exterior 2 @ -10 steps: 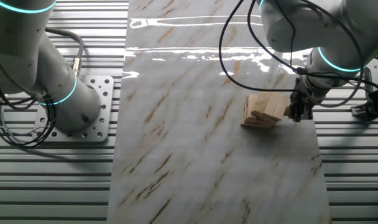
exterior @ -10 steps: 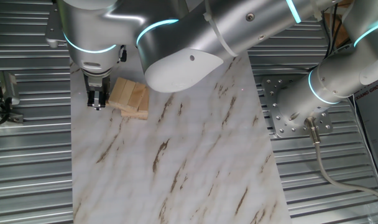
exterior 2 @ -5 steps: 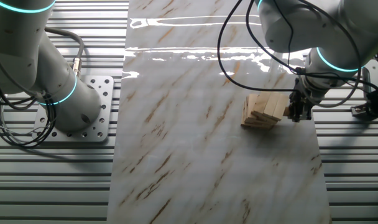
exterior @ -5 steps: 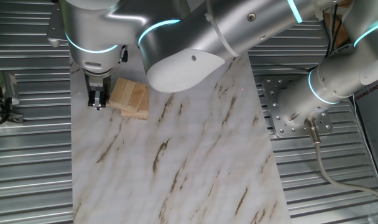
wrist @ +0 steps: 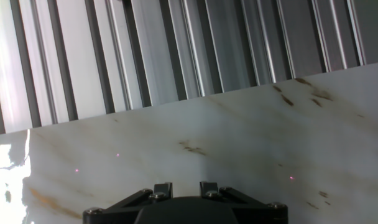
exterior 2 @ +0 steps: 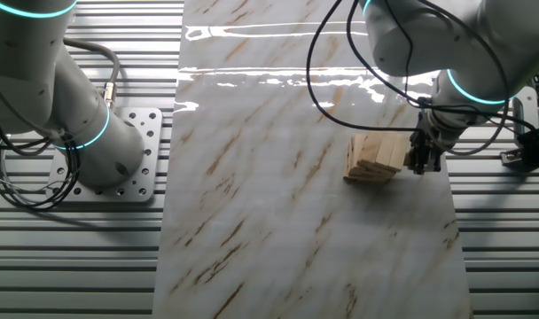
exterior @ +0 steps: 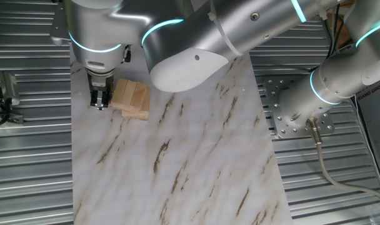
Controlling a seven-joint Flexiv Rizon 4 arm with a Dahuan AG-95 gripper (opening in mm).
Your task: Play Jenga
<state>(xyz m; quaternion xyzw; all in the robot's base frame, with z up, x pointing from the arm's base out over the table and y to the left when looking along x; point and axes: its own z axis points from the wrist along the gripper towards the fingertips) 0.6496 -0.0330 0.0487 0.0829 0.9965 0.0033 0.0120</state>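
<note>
One small stack of pale wooden Jenga blocks (exterior: 131,99) sits near the edge of the marbled white surface (exterior: 177,162), at about ten o'clock in one fixed view. The arm's dark two-finger hand (exterior: 99,100) hangs just beside the stack at its nine o'clock side, fingers close together and gripping nothing. The step appears to be a side push: best done slowly, level, against a single block's end, sparing its neighbours. Partial lettering at the frame's right edge is unreadable.

Pale wood Jenga (exterior: 130,98); white brown-veined marble board (exterior: 196,156), seemingly.
</note>
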